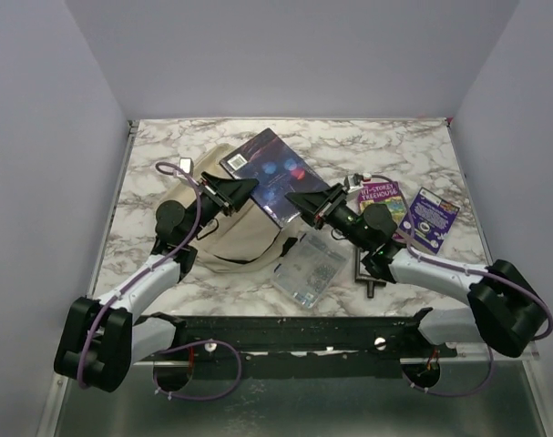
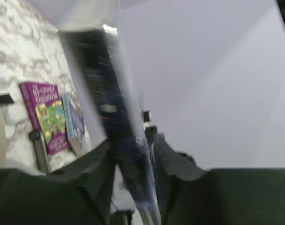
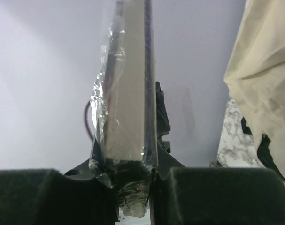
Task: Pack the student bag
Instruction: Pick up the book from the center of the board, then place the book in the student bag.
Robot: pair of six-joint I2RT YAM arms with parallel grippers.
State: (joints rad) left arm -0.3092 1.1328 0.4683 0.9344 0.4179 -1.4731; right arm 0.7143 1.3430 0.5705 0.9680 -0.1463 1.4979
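Top external view: the student bag lies flat on the marble surface, left of centre. As far as it shows, its long axis runs from the far-left corner toward the near edge's middle. A dark blue book hangs above it, partly hiding it. The left fingers meet the book's left edge and the right fingers its near-right edge. A clear pouch lies just beside the bag's right end. A purple book and a second purple book lie near the right edge.

Left wrist view: it is blurred. The dark book stands on edge between the left fingers; I cannot tell whether they press it.

Right wrist view: the right fingers are closed on the book's plastic-wrapped edge. The cream bag fills the right side.
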